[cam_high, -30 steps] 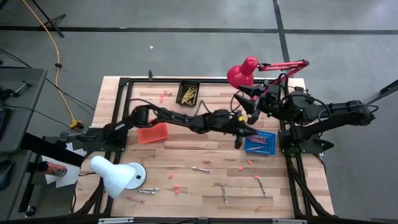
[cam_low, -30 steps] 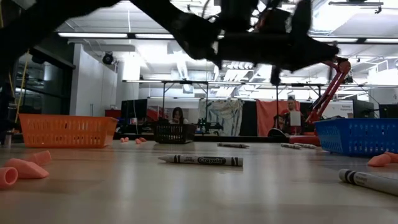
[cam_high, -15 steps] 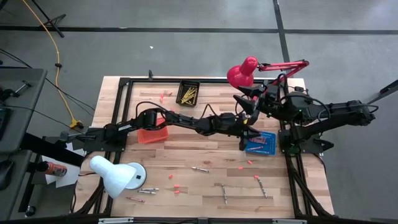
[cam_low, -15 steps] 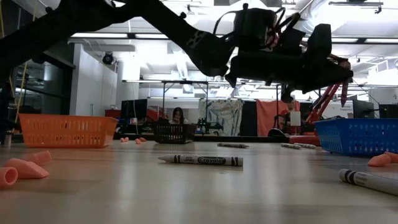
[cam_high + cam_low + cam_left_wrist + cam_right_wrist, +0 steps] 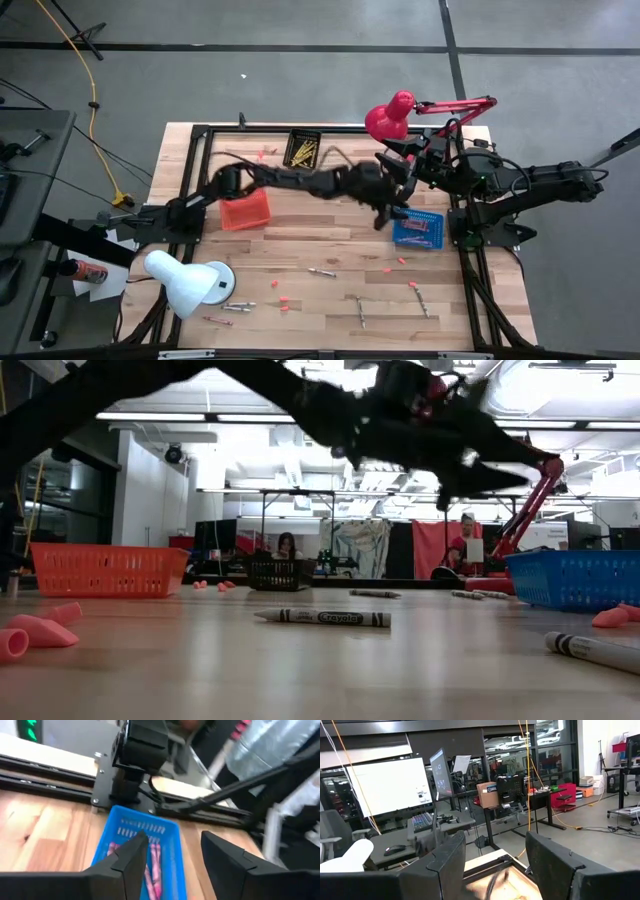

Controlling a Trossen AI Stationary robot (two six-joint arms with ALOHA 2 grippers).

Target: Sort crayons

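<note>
Pink crayons (image 5: 152, 865) lie in the blue basket (image 5: 142, 813), which stands at the table's right (image 5: 417, 229). Yellow crayons (image 5: 303, 151) fill a black basket at the far edge. Grey crayons lie loose on the near half of the table (image 5: 322, 271) (image 5: 362, 311) (image 5: 420, 300) (image 5: 236, 307), and one (image 5: 322, 617) shows close in the low view. My left gripper (image 5: 175, 840) hangs open just left of the blue basket (image 5: 383, 214), with nothing between its fingers. My right gripper (image 5: 495, 840) waits open, raised at the far right (image 5: 392, 165).
An orange basket (image 5: 245, 213) stands left of centre. A white lamp (image 5: 185, 283) sits at the near left corner and a red lamp (image 5: 388, 115) at the far right. Pink chips (image 5: 283, 300) are scattered over the wood. A black frame rail (image 5: 463, 245) borders the right side.
My left gripper has tipped up from pointing down at the blue basket to nearly level and has opened. The arm is blurred with motion. My right arm has kept still.
</note>
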